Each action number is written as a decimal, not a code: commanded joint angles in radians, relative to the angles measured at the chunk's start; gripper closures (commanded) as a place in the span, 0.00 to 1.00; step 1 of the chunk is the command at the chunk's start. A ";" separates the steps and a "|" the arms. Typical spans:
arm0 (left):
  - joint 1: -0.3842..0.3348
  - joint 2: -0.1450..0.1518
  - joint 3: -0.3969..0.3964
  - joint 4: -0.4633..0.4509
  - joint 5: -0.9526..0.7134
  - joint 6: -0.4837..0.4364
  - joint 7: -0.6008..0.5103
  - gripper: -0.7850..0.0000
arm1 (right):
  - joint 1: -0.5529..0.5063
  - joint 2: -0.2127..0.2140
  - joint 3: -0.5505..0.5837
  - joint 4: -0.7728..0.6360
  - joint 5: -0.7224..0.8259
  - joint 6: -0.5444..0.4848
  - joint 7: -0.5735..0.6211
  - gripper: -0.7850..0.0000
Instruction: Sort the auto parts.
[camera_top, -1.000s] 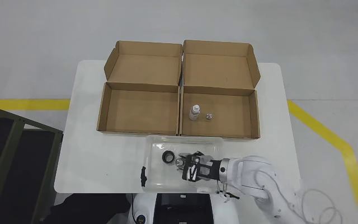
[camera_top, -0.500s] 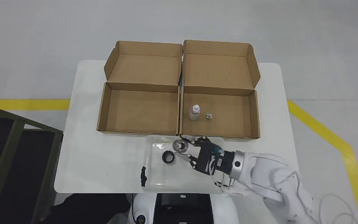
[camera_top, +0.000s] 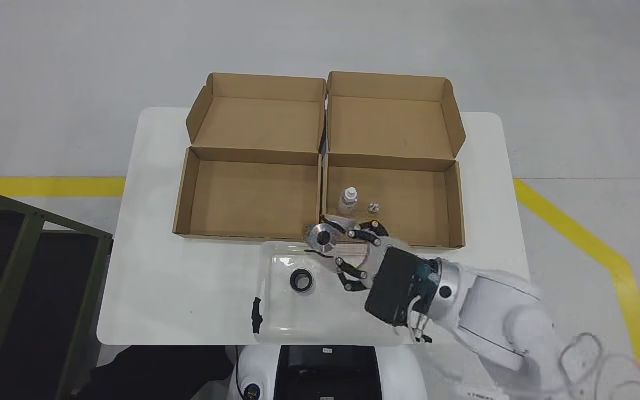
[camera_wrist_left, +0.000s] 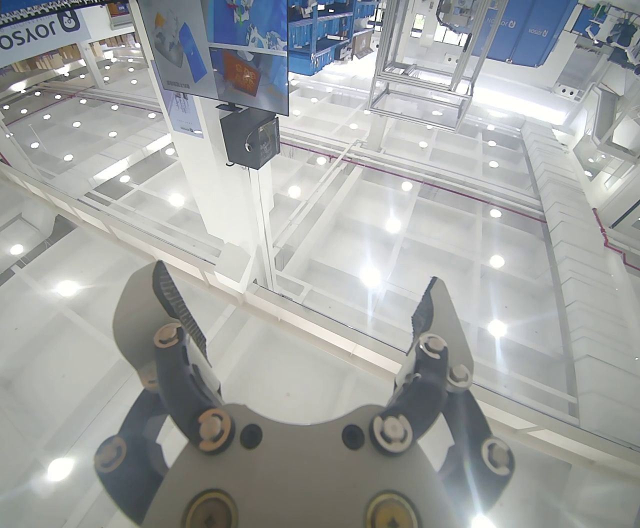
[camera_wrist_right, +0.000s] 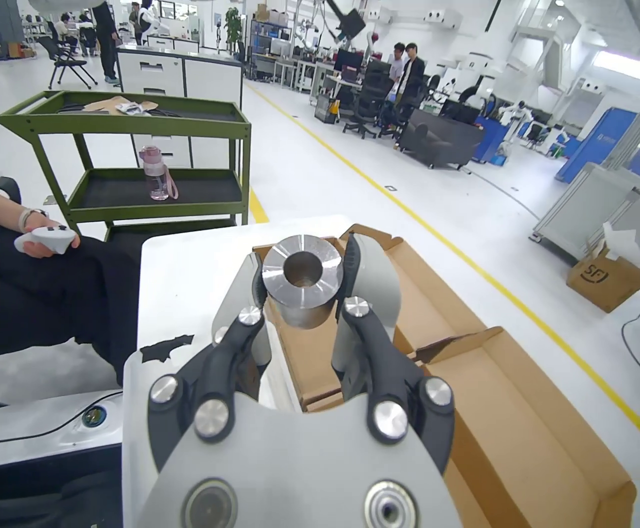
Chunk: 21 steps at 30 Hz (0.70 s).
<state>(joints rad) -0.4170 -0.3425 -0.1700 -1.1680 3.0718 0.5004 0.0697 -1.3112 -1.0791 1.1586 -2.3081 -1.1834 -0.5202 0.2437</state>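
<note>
My right gripper is shut on a short steel bushing with a centre bore. It hangs over the near wall where the left cardboard box and the right cardboard box meet. The right box holds a small white bottle-shaped part and a small metal piece. A black ring lies in the clear plastic tray at the table's front. My left gripper is open, pointing up at the ceiling with nothing between its fingers.
Both boxes have their lids folded back toward the far side of the white table. A green cart stands beside the table. A seated person's hand holds a controller off the table's edge.
My right gripper has lifted the steel bushing out of the clear tray and carried it away from the front edge, up to the near walls of the two boxes.
</note>
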 joint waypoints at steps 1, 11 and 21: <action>0.000 0.000 0.000 0.000 0.000 0.000 0.000 0.00 | 0.012 -0.002 0.005 -0.010 0.000 0.018 -0.010 1.00; 0.000 0.000 0.000 0.000 0.000 0.000 0.000 0.00 | 0.060 -0.010 0.041 -0.003 0.013 0.063 -0.061 1.00; 0.000 0.000 0.000 0.000 0.000 0.000 0.000 0.00 | 0.116 -0.014 0.102 0.018 0.088 0.049 -0.100 1.00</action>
<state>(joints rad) -0.4170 -0.3425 -0.1700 -1.1680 3.0718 0.5004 0.0697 -1.1963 -1.0931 1.2568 -2.2911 -1.1009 -0.4679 0.1429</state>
